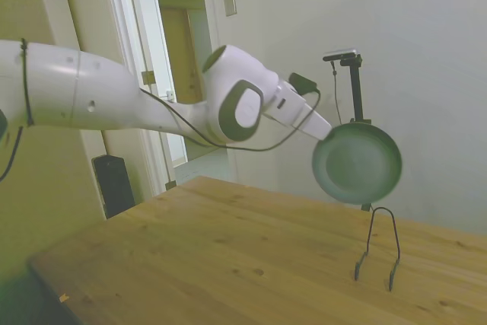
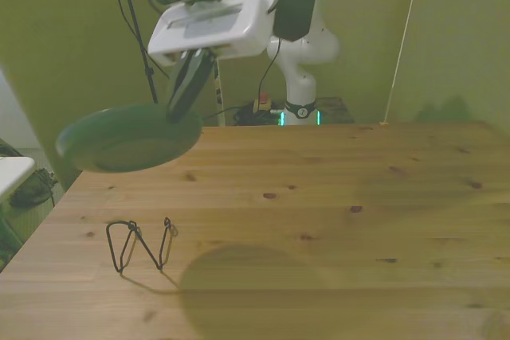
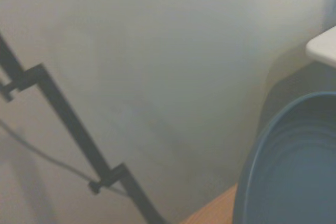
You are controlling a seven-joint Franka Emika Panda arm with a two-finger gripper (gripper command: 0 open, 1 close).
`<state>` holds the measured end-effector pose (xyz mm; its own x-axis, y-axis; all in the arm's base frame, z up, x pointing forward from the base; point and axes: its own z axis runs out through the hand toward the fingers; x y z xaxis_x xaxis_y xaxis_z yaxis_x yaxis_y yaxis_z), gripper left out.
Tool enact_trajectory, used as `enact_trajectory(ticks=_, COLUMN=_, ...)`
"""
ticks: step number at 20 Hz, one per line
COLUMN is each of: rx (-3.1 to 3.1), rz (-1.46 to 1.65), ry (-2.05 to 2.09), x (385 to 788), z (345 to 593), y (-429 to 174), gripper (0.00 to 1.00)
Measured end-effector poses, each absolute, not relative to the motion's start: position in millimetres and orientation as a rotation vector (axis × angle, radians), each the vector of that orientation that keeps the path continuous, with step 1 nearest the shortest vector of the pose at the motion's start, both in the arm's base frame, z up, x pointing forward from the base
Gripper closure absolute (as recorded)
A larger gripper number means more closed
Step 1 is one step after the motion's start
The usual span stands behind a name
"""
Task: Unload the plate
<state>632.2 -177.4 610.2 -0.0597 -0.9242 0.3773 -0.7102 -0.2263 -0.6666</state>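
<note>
I hold the round dark green plate [image 1: 358, 164] with the shallow raised rim in my two-finger gripper [image 2: 182, 101], and the plate is in the air, well above the wooden table [image 1: 228, 249]. My dark fingers [image 2: 188, 85] are closed on the rim of the plate at the side that is nearest to my wrist; in the front view they come down from the white gripper body onto the edge at the front view's right side of the plate. In the side view the plate is turned so that its hollow face looks toward that camera, while in the front view it looks like a flat oval, nearly level and a little tilted. The plate hangs over the table at the front view's left, and it touches nothing else than my fingers. Below it, on the table, stands the thin black wire stand [image 2: 142, 244] with its bent loops, and nothing rests in this stand; in the side view the plate is just above the top of the loop but apart from it. The shadow of the plate lies on the wood near the stand in the front view. My white arm [image 1: 114, 97] reaches almost horizontal from the side view's left, and the wrist bends downward to the plate. In the wrist view, which is blurred, a curved part of the plate's rim [image 3: 294, 166] and hollow face shows, with a black pole before a pale wall.
</note>
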Motion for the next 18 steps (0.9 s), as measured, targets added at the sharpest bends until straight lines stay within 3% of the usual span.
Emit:
enact_trajectory(ticks=3, rx=-2.072, rz=-1.028, ry=1.776, x=651.4, z=597.3, y=-135.8, gripper=1.00)
enact_trajectory(ticks=11, rx=-2.247, rz=-0.802, ry=1.889, x=735.6, z=453.9, y=-102.2, gripper=1.00)
enact_trajectory(ticks=14, rx=-2.259, rz=-0.779, ry=1.930, x=757.7, z=419.8, y=-105.3, gripper=1.00)
enact_trajectory(ticks=17, rx=-2.261, rz=-0.777, ry=1.949, x=771.8, z=401.7, y=-110.0, gripper=1.00)
enact_trajectory(ticks=18, rx=-2.264, rz=-0.774, ry=1.954, x=774.7, z=397.6, y=-111.0, gripper=0.00)
